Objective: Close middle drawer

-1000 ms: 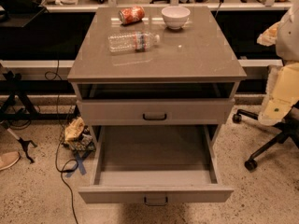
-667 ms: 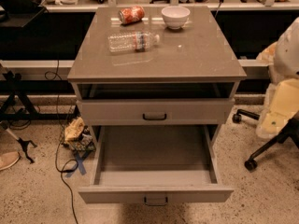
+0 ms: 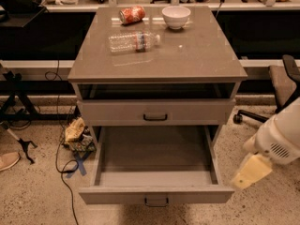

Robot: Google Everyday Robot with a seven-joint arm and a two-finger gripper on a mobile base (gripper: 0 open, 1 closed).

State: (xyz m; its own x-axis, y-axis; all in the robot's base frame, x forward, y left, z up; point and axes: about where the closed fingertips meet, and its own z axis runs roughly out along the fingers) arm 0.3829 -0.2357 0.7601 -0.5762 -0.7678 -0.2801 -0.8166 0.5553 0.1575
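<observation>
Low in the centre of the frame, the middle drawer (image 3: 154, 172) stood pulled far out of the cabinet, its plain grey tray bare and its front panel nearest the camera. Its small black bar handle (image 3: 156, 201) sat at the bottom edge of the view. By that showing the task had hardly begun: nothing was pressing on the drawer front, and the whole push back into the cabinet was left to do.

At the lower right, the claw (image 3: 251, 172) hung at the end of the white arm (image 3: 277, 142), just beside the drawer's right front corner and, as far as could be judged, apart from it. Whether the claw was open or closed could not be told, and it appeared to hold nothing.

Above the open tray, the upper drawer (image 3: 155, 111) was pushed in, with a dark slot between it and the desk (image 3: 187, 60). On the desk lay a red can (image 3: 132, 14), a white bowl (image 3: 176, 17) and a clear plastic bottle (image 3: 133, 41) on its side, all well clear of the drawer's travel.

An office chair (image 3: 281, 83) stood at the right edge behind the arm. A heap of rags (image 3: 77, 135) and a black cable (image 3: 63, 172) lay on the floor to the left. Nothing lay inside the tray or across its path to block the closing.
</observation>
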